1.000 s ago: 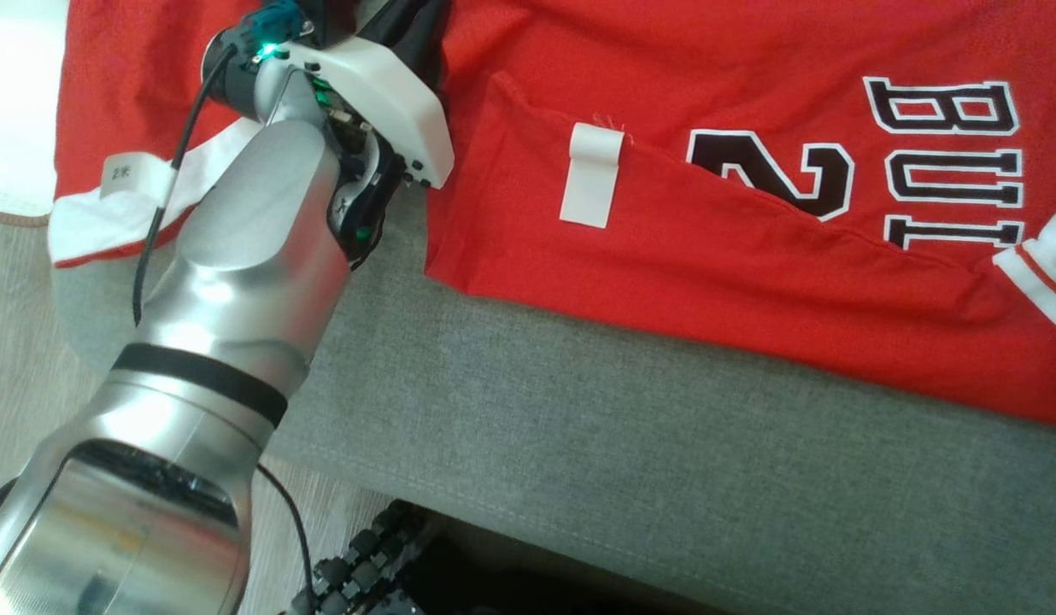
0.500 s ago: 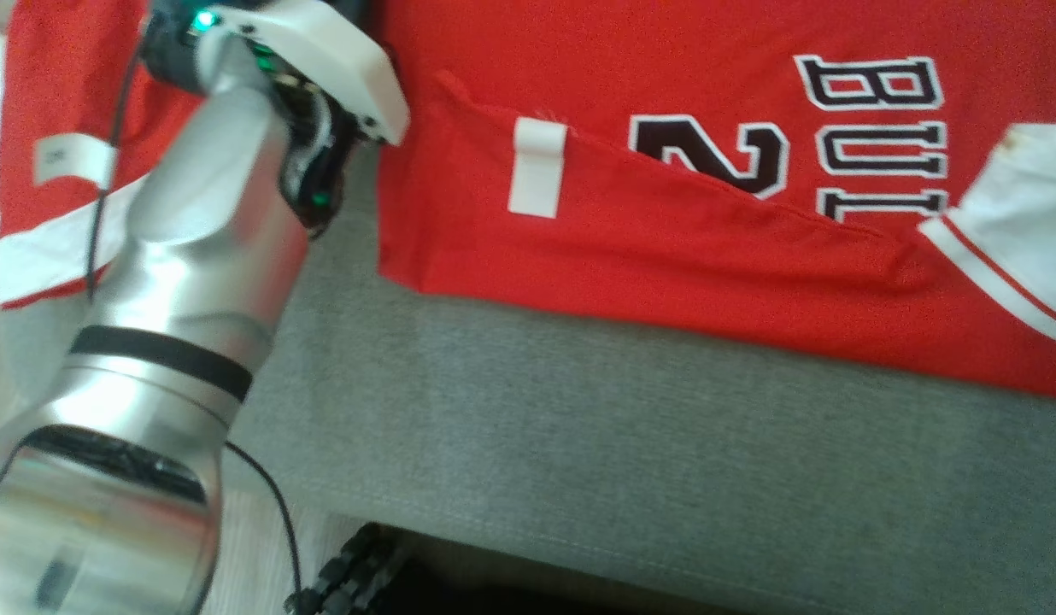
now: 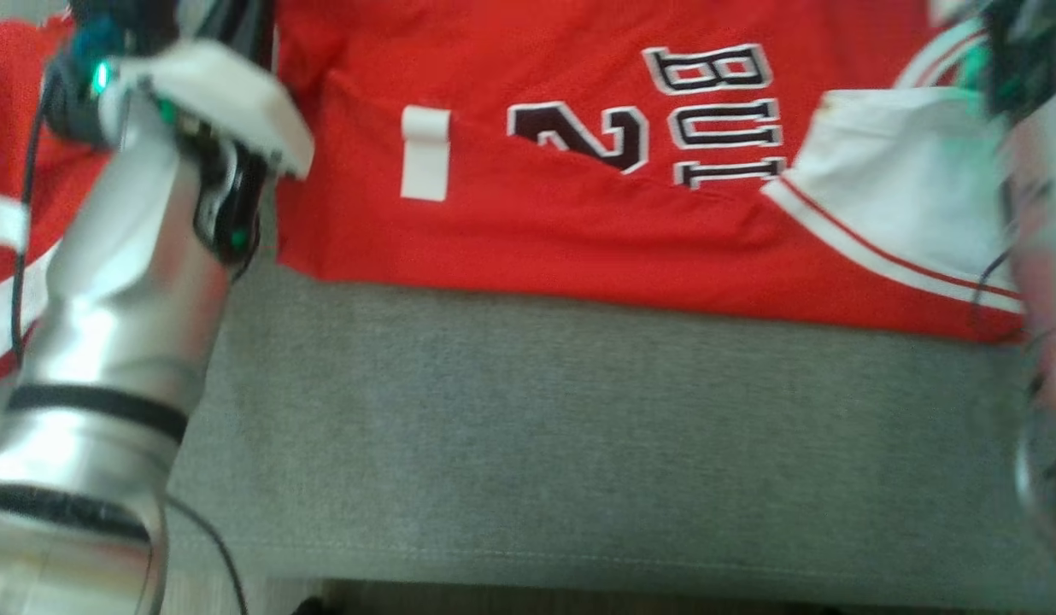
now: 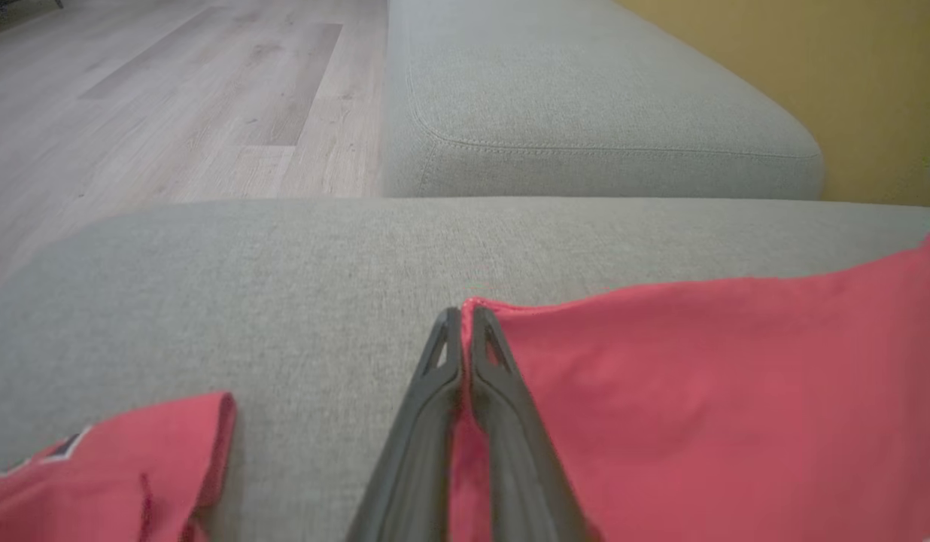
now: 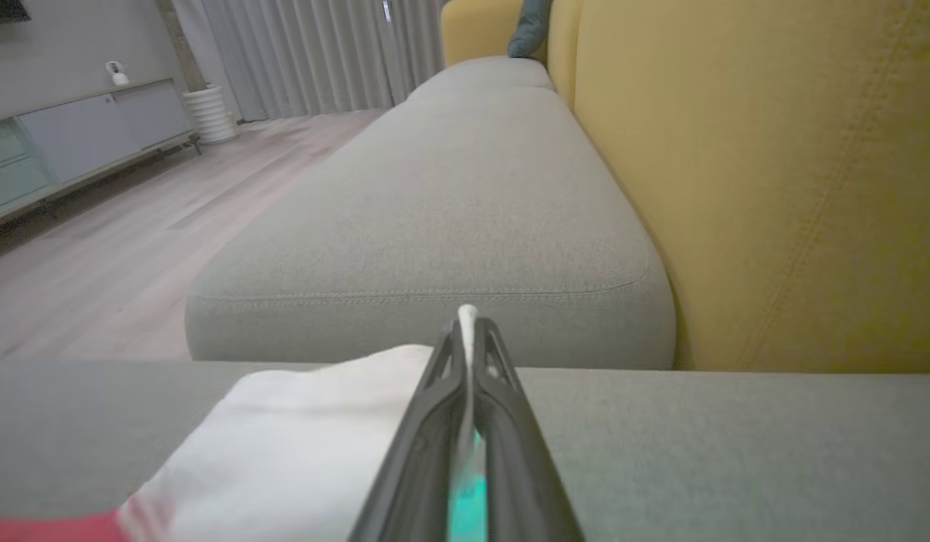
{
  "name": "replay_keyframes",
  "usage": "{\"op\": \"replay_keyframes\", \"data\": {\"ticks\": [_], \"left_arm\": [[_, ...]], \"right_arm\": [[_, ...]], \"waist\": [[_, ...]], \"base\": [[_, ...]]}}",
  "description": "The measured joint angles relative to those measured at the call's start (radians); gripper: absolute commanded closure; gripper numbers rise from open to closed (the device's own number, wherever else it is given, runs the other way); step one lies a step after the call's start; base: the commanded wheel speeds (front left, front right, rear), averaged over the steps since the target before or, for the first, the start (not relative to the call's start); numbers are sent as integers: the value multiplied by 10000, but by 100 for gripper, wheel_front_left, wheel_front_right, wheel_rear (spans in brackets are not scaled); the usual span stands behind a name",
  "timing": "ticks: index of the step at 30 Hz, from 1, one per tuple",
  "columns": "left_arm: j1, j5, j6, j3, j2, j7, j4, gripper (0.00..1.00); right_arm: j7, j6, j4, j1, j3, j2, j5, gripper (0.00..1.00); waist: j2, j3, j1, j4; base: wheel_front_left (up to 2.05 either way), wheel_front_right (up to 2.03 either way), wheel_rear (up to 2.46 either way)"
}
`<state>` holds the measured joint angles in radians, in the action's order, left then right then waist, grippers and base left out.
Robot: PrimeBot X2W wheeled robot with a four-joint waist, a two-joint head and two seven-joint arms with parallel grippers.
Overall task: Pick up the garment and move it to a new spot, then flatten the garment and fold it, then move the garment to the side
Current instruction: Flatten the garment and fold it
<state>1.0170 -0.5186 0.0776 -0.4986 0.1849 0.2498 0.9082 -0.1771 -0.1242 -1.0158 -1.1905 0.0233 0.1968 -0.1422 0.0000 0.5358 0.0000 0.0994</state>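
The garment is a red jersey with black-and-white lettering, a white label and a white trimmed part at the right. It lies partly folded on the grey sofa seat. In the left wrist view my left gripper is shut on a corner of the red cloth, low over the cushion. In the right wrist view my right gripper is shut on the edge of the white part. My silver left forearm rises at the left of the head view, and the blurred right arm stands at its right edge.
The yellow backrest runs along the far side of the seat. A second grey cushion adjoins this one beyond a seam. Wooden floor lies beside the sofa, with a low cabinet against the wall.
The head camera has swung right, bringing the garment's white part and my right arm into view. My right gripper has closed on the white cloth. The left gripper stays shut on the red corner.
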Motion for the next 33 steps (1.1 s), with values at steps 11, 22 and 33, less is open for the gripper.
{"op": "replay_keyframes", "data": {"ticks": [11, 22, 33], "left_arm": [[-2504, 278, -249, 1034, 357, 0, -583, 100], [-4236, 775, -437, 1622, 290, -2, -811, 100], [-5962, 2054, -1672, 2907, -412, -2, -2945, 0]], "right_arm": [[-203, 0, 3407, 3984, 1699, 77, -3565, 100], [658, 0, 5555, 7511, 1662, -272, -4456, 100], [583, 0, 5356, 8141, 428, -941, -3565, 0]], "waist": [[0, -1313, -1, -961], [1, -2205, -1, -1470], [0, -2560, -1, -1062]], "base": [[0, 0, 0], [0, 0, 0], [0, 0, 0]]}}
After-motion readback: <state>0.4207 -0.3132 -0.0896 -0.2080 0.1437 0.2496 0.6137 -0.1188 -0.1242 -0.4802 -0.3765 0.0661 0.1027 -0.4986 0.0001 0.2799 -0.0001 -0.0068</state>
